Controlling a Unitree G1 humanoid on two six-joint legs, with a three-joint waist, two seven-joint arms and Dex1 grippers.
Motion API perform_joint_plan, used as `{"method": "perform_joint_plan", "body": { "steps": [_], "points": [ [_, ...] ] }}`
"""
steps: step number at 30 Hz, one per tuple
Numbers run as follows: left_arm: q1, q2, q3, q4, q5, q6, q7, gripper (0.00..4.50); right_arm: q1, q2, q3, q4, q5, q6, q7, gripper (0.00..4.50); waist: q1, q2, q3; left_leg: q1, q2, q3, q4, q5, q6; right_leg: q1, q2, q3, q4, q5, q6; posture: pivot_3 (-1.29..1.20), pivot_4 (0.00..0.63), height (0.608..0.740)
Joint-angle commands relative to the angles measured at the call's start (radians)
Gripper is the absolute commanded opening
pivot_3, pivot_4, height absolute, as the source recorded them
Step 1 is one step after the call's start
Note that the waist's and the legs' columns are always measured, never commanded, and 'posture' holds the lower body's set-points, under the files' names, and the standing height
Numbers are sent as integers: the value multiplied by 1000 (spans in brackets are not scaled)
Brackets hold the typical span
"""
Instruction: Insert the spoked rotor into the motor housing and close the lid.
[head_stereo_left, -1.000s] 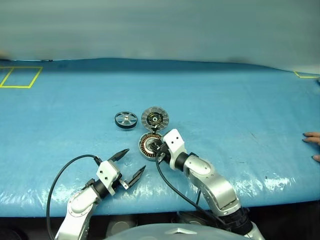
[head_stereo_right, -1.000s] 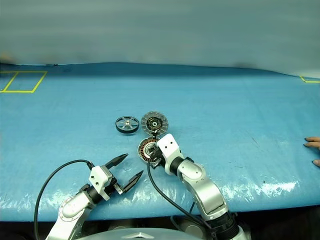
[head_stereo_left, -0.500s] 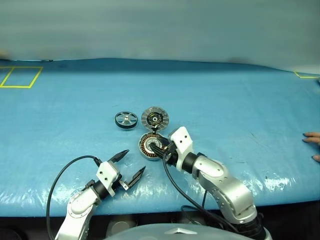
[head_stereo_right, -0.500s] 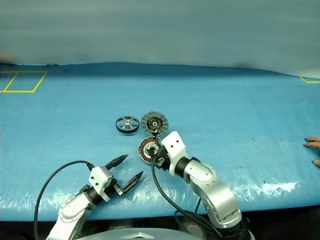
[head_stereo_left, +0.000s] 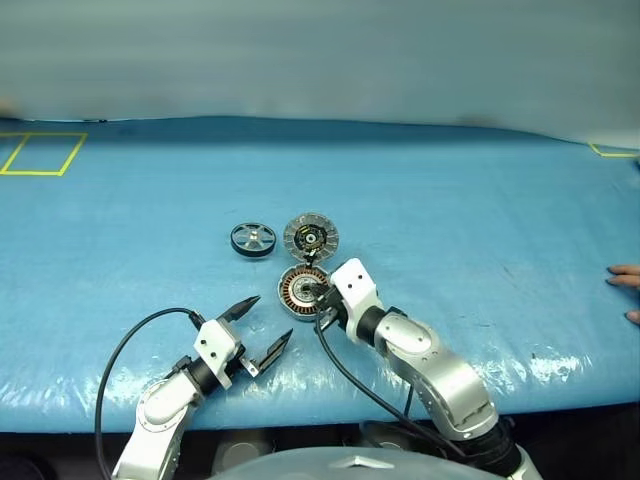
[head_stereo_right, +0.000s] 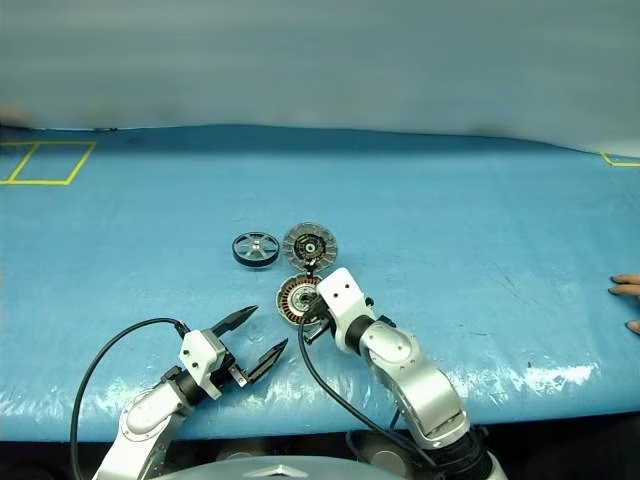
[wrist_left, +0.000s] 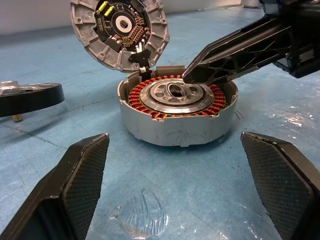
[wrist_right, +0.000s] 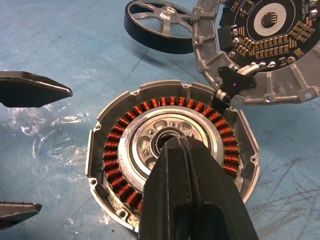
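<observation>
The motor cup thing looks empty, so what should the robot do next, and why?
Probably lift the right gripper off the motor housing and go for the spoked rotor. Its shut fingers rest over the housing's bare hub, holding nothing, the rotor lies apart on the table, and the lid stands open.

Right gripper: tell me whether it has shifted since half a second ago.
Yes. The right gripper has slid back left across the motor housing, its white wrist nearer the centre hub than before. The housing stayed put.
</observation>
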Motion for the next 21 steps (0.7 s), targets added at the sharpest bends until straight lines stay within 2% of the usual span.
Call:
{"method": "perform_joint_plan", "body": {
  "steps": [1, 21],
  "points": [
    [5, -1, 8, -21, -14, -18, -3, 4500, 10, 11, -9, 10, -3, -57, 2, 34, 0, 0, 0, 0, 0, 0, 0, 0, 0, 0, 0, 0, 0, 0, 0, 0, 150, 740],
    [7, -5, 11, -7, -16, -21, -7, 4500, -22, 26, 25, 65, -13, -88, 53, 34, -1, 0, 0, 1, 0, 0, 0, 0, 0, 0, 0, 0, 1, 0, -1, 0, 150, 740]
  ]
}}
